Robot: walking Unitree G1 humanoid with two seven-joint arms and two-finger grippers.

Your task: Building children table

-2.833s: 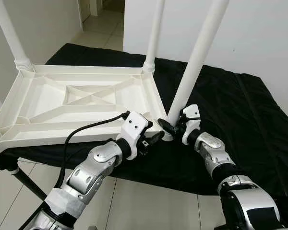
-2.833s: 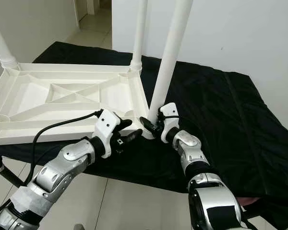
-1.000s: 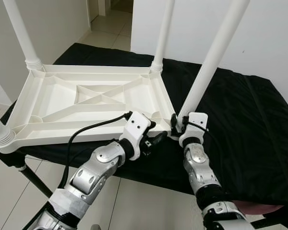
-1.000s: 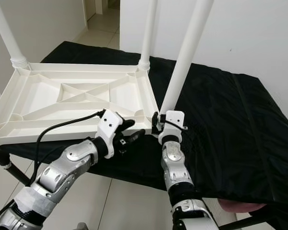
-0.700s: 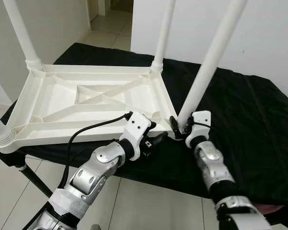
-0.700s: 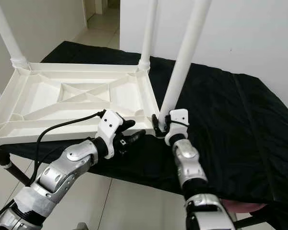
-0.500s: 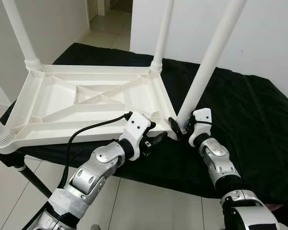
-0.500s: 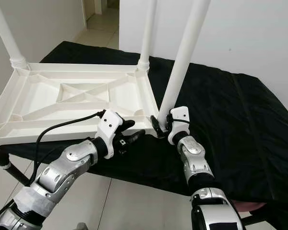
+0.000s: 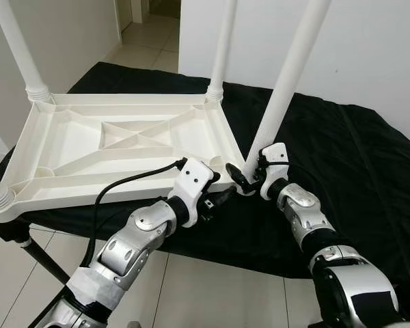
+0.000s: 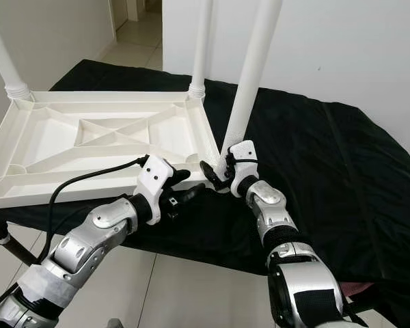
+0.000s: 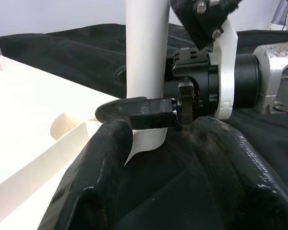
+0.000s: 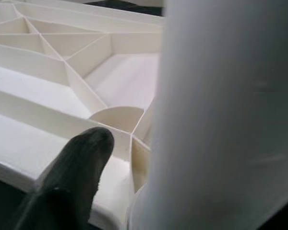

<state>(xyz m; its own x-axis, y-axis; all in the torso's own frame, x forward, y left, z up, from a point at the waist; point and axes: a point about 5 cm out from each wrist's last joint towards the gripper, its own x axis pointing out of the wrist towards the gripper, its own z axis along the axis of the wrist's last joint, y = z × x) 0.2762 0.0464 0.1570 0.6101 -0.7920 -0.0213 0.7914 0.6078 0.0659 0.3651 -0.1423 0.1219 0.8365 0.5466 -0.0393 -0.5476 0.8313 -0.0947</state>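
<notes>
Right gripper (image 9: 247, 180) fingers open around base of long white plastic leg (image 9: 287, 82) at near corner of upturned white ribbed tabletop (image 9: 116, 147) — leg tilted. Left gripper (image 9: 221, 196) spread, just beside that corner. Risk: tilt jams leg crooked in socket.

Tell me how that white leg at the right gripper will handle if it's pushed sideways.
The leg looks like smooth rigid plastic tube, so probably stiff, light and slippery. It leans, its foot at the tabletop corner, so it may tip if the right gripper moves away.
</notes>
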